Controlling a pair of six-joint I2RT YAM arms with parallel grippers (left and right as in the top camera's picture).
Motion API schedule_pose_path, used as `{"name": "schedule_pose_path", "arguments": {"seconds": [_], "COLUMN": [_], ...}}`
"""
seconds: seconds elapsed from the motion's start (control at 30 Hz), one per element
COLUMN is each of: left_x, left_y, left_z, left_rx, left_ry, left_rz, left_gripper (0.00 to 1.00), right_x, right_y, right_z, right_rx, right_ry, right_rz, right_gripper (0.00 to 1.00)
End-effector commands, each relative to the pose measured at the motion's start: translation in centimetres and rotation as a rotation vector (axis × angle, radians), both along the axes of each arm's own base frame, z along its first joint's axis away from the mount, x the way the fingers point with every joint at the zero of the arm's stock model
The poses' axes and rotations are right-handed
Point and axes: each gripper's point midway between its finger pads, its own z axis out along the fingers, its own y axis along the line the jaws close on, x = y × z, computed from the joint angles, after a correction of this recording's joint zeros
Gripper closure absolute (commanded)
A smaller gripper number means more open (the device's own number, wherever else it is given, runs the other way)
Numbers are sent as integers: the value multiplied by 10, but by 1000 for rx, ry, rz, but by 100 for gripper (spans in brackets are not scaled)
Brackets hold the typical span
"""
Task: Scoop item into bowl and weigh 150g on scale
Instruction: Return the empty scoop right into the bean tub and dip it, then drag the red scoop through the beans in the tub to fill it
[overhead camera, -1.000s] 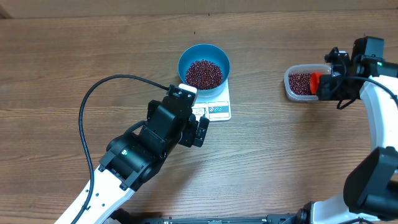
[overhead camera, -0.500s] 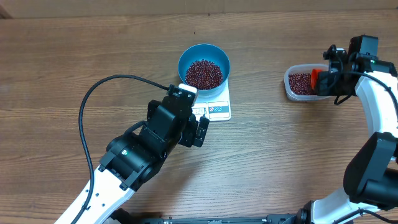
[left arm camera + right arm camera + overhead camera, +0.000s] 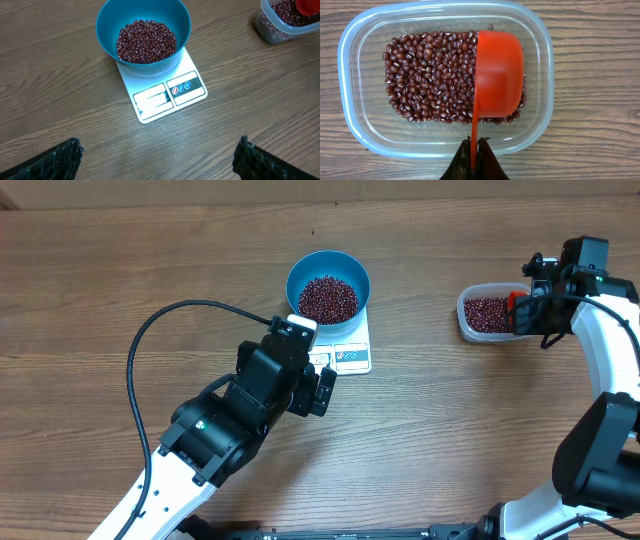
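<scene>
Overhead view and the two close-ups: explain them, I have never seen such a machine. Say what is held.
Two robot arms work at a wooden table. The overhead view looks down on everything; the close-ups come from a camera on each wrist. The left gripper hangs open and empty before the white scale, which carries a blue bowl of dark red beans. The right gripper is shut on the handle of a red scoop, its cup over a clear tub of more beans.
</scene>
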Motion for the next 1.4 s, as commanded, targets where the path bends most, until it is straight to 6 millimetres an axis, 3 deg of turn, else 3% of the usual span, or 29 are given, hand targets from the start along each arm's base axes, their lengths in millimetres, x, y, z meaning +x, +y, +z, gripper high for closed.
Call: {"name": "schedule_pose_path", "arguments": {"seconds": [0.0, 0.23, 0.73, 1.37], "left_x": [3, 3, 3, 3], "left_y": [3, 3, 3, 3], "left_z": [0, 0, -1, 0], "left_rx": [-1, -1, -1, -1], "left_ry": [-1, -1, -1, -1], "left_rz": [24, 24, 24, 24], "left_gripper": [1, 0, 0, 1], "right_x": [3, -3, -14, -17], "right_y": [-2, 1, 37, 74], "right_z": [-3, -22, -43, -39], "right_rx": [-3, 19, 207, 419], "right_ry": [3, 50, 62, 30], "right_rz": [-6, -4, 47, 108], "right_gripper": [96, 96, 96, 96]}}
